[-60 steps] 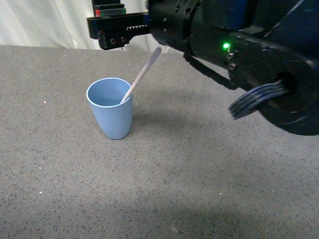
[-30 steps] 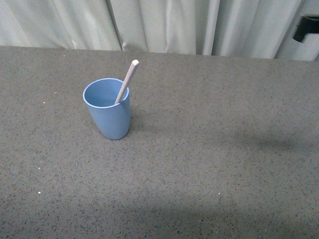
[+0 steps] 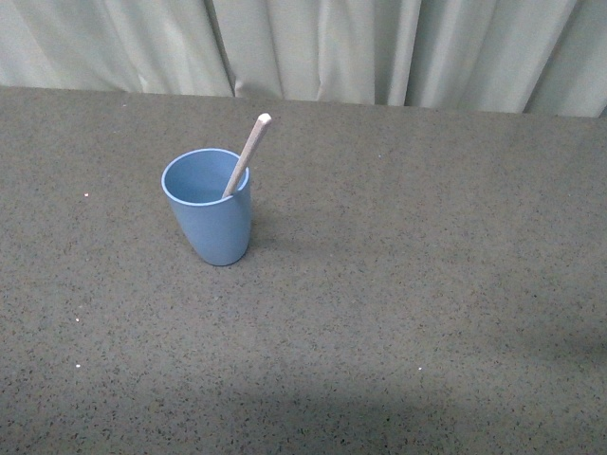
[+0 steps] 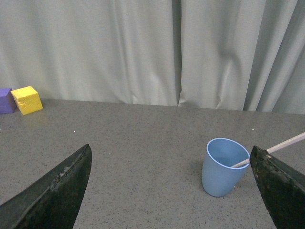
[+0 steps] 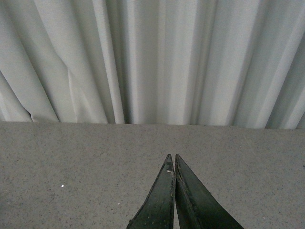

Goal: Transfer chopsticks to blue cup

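Observation:
The blue cup (image 3: pixel 209 209) stands upright on the grey table. The pale chopstick (image 3: pixel 248 152) stands in it, leaning to the right over the rim. Neither arm shows in the front view. In the left wrist view the cup (image 4: pixel 221 168) and the chopstick (image 4: pixel 286 143) lie ahead between the wide-open jaws of my left gripper (image 4: pixel 171 164), which is empty and well back from the cup. My right gripper (image 5: pixel 171 160) is shut and empty, pointing at bare table and curtain.
A yellow block (image 4: pixel 26 99) and a purple block (image 4: pixel 5 100) sit at the table's far edge by the curtain (image 4: pixel 143 47) in the left wrist view. The curtain (image 3: pixel 313 47) runs along the back of the table.
The right arm, which was over the cup earlier, has left the front view. The chopstick has been let go and stands in the cup.

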`<state>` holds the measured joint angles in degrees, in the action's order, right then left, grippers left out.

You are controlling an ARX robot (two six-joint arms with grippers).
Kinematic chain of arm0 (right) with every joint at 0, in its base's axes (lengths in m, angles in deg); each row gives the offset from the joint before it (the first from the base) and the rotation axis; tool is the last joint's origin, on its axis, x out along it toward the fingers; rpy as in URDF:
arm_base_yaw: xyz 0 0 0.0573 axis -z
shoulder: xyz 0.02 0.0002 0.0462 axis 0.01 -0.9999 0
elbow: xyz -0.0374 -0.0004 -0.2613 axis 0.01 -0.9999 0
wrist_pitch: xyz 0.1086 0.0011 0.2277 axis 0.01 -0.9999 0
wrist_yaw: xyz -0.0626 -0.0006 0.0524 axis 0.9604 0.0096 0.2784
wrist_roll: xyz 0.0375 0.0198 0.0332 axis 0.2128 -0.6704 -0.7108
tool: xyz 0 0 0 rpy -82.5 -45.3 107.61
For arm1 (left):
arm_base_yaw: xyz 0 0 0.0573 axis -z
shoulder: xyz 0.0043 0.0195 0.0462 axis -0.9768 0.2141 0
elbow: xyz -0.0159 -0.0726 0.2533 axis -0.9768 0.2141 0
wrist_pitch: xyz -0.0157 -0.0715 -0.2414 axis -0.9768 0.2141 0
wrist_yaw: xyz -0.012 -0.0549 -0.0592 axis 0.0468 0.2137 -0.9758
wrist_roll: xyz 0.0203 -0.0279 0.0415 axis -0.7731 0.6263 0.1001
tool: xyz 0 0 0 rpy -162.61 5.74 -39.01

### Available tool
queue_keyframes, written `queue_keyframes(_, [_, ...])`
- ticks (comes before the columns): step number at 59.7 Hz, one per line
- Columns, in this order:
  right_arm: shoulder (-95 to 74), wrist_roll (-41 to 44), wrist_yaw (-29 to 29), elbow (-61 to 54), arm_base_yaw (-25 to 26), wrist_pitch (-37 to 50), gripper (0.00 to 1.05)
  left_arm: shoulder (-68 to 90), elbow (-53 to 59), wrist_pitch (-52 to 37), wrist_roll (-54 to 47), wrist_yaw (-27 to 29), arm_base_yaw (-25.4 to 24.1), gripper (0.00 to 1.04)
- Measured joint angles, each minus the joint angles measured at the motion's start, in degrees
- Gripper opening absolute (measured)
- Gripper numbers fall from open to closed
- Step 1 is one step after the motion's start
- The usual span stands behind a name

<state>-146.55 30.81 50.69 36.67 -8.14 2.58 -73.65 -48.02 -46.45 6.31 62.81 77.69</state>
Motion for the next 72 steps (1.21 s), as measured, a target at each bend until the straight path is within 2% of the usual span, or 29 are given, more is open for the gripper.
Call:
queue_keyframes(18, [14.1, 0.0, -3.5, -3.6, 3.6, -10.3, 0.01, 0.0, 0.0, 0.0, 0.0, 0.0, 0.0, 0.98])
queue_keyframes(21, [17.1, 0.0, -7.5, -4.1, 6.3, -12.9, 0.01, 0.0, 0.0, 0.0, 0.0, 0.0, 0.0, 0.98])
queue_keyframes(28, [22.2, 0.0, -8.1, -4.7, 8.4, -17.2, 0.01, 0.0, 0.0, 0.0, 0.0, 0.0, 0.0, 0.98])
queue_keyframes(72, [46.2, 0.0, -8.4, -5.3, 8.6, -39.4, 0.01, 0.0, 0.0, 0.0, 0.0, 0.0, 0.0, 0.98])
